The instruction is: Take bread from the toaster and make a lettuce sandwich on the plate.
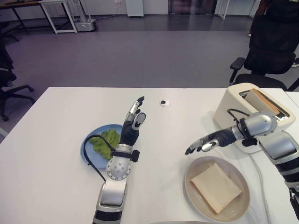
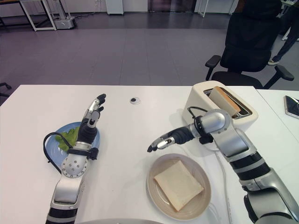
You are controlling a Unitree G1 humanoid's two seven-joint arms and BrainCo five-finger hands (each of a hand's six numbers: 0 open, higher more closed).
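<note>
Sitting on the plate: we are seeing one bread slice (image 1: 216, 187) lying flat in the plate (image 1: 198, 171), so we are judging the first step done.
Toaster: the toaster (image 1: 233, 109) is standing just beyond the plate, toward its right, and a second slice (image 1: 262, 101) is sticking up out of the slot, not yet taken.
Lettuce: the lettuce (image 1: 107, 141) is lying on a blue dish (image 1: 89, 144) well to the left of the plate; nothing green is lying on the bread, so we are counting this step as waiting.
Right hand: the right hand (image 1: 205, 143) is hovering just above the plate's far left rim, its fingers stretched out and released, carrying nothing.
Left hand: the left hand (image 1: 132, 127) is standing raised well left of the plate, right beside the lettuce, its fingers straight and loose, gripping nothing.
Remaining: we are reckoning two steps ahead, the lettuce going onto the plate's slice, then the second slice going on top.
</note>
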